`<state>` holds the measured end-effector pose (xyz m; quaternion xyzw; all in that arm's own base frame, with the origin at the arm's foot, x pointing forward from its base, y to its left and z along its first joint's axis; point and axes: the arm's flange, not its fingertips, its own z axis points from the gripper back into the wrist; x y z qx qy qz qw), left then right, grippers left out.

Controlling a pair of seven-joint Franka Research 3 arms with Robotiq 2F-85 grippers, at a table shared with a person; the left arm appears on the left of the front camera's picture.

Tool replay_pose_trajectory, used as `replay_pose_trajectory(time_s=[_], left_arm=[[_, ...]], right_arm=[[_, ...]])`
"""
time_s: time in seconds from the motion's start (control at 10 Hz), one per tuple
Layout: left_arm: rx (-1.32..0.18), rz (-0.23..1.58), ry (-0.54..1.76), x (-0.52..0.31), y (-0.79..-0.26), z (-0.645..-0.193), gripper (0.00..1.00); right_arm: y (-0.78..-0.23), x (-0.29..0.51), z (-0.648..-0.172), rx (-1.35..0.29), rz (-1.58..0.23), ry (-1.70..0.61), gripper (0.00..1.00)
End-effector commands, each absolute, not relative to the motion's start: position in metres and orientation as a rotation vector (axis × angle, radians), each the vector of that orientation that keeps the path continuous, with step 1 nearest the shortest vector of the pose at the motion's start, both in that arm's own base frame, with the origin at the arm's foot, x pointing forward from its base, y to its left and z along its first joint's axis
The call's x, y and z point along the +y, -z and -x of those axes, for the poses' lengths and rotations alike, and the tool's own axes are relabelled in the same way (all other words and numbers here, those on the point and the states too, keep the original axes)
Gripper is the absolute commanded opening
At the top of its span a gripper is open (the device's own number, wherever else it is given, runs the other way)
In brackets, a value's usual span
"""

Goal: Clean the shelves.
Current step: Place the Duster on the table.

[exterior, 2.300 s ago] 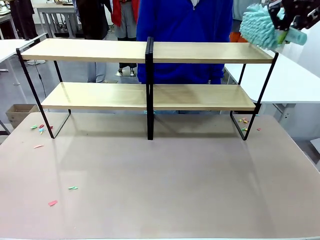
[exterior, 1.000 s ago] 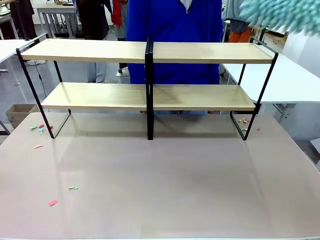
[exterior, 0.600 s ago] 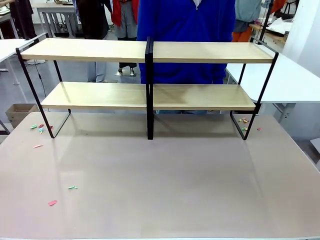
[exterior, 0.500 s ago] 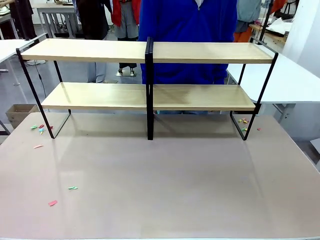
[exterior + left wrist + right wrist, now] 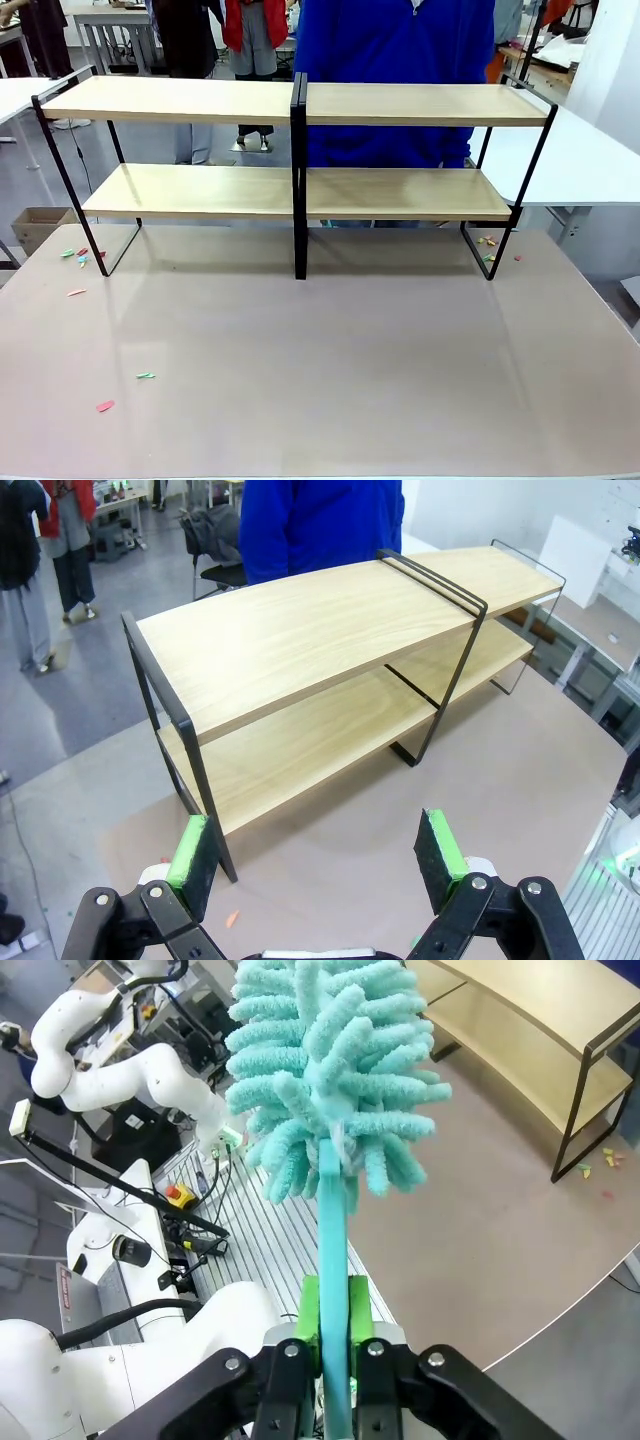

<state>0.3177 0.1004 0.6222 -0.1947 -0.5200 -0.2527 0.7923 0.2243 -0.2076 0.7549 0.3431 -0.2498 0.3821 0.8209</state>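
Clamped on the teal duster (image 5: pixel 330 1090) handle by the right gripper (image 5: pixel 333 1345), left gripper (image 5: pixel 320 855) spread empty, fluffy strands should be swept lightly along the shelves (image 5: pixel 300 105).

The shelves (image 5: pixel 300 190) spanned the far half of the counter (image 5: pixel 330 370), their black central post (image 5: pixel 299 180) splitting each tier into two open bays. Both boards lay bare. A person in blue (image 5: pixel 395 60) stood close behind at 12 o'clock. From 6 o'clock the counter lay open, with small paper scraps (image 5: pixel 105 405) toward 8 o'clock.
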Motion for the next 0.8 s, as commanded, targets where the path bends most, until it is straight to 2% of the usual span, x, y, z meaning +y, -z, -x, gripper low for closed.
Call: replay_pose_trajectory(time_s=[0.0, 0.6, 0.7], left_arm=[[-1.106, 0.409, 0.533, 0.1, -0.624, -0.316, 1.0], [-1.119, 0.419, 0.544, 0.1, -0.622, -0.318, 1.0], [-0.819, 0.667, 0.656, 0.081, -0.624, -0.329, 1.0]], right_arm=[[-0.754, -0.213, -0.221, -0.53, -0.709, -0.842, 0.12], [-0.753, -0.211, -0.224, -0.533, -0.728, -0.812, 0.12], [-0.744, -0.187, -0.245, -0.266, -0.744, -0.995, 0.12]])
